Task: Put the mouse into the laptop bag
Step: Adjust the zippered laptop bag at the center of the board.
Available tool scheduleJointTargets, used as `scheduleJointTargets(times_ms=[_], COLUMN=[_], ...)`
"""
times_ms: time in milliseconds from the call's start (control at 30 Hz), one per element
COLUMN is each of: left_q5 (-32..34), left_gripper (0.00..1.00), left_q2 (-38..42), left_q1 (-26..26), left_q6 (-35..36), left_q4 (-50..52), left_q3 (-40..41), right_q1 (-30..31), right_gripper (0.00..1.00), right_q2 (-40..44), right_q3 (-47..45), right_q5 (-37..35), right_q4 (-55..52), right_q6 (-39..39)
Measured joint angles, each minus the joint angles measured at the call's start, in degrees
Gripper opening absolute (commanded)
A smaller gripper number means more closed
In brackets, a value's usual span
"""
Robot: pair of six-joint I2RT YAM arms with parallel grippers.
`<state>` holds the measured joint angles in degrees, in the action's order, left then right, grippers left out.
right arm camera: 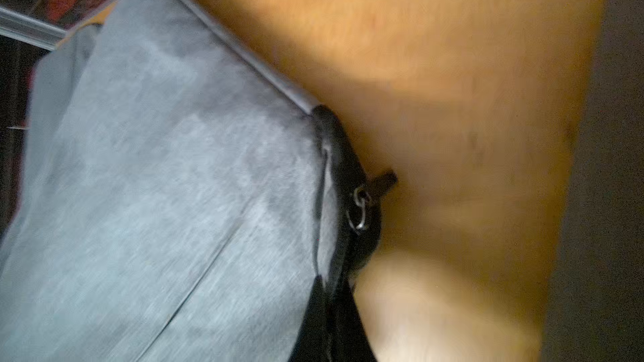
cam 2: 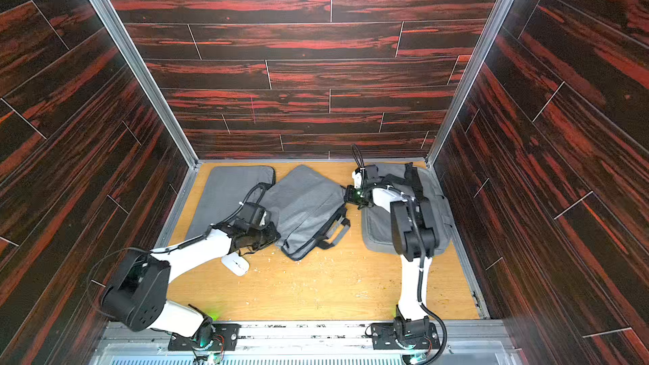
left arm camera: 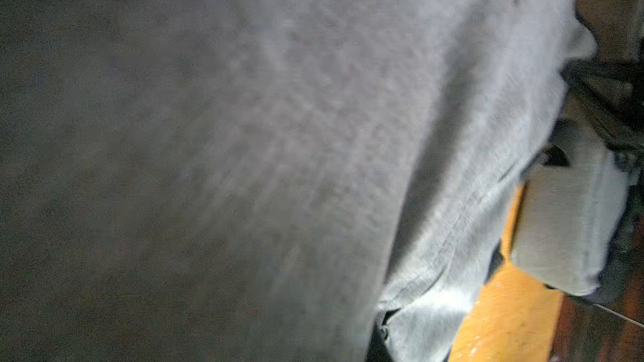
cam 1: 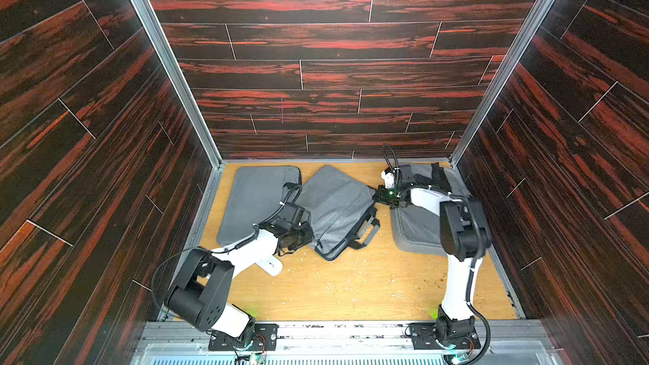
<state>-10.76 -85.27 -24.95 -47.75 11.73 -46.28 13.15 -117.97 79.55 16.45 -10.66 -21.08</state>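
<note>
Mouse (cam 1: pixel 272 265): white, lay on the bare bench (cam 1: pixel 351 286) just under the left forearm, near the front-left corner of the laptop bag (cam 1: pixel 333 201). It was not in any bag.

The laptop bag was the middle of three grey ones. It lay slantwise, handles (cam 1: pixel 365 229) toward the front, with a flat sleeve (cam 1: pixel 256 198) and another bag (cam 1: pixel 414 229) to either side.

Left claw (cam 1: pixel 298 237) was low at the bag's left edge. Its wrist view showed mostly grey cloth, so I could not tell whether the jaws were open or gripping. Right claw (cam 1: pixel 379 198) was at the bag's far corner, closed. Whether it pinched cloth was hidden. Its wrist view showed that corner with a zip pull (right arm camera: pixel 383 181).

Judged step: taking hold of the bag's mouth to open it. To do it well:
- Catch the top layer only, close to the zip line.
- Lift and spread gently so the gap faces the mouse.
- Expect soft cloth to sag, so one side should hold the mouth up.
- Mind the left forearm, which could sweep the mouse away.
</note>
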Motion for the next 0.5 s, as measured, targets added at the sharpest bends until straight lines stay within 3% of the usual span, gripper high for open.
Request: scheduleJointTargets(times_ms=[233, 500], left_q5=[0.57, 0.92], left_gripper=[0.05, 0.04], left_q2=[-0.09, -8.17], left_q1=[7.50, 14.47], left_q6=[4.33, 7.76], left_q4=[5.84, 9.55], left_q3=[-2.27, -11.23], right_q1=[4.72, 13.92], right_gripper=[0.00, 0.00], right_q2=[5.60, 16.09], right_q3=[-6.71, -16.33], right_q5=[-1.66, -12.46], right_q4=[2.29, 3.15], right_q6=[-3.93, -9.86])
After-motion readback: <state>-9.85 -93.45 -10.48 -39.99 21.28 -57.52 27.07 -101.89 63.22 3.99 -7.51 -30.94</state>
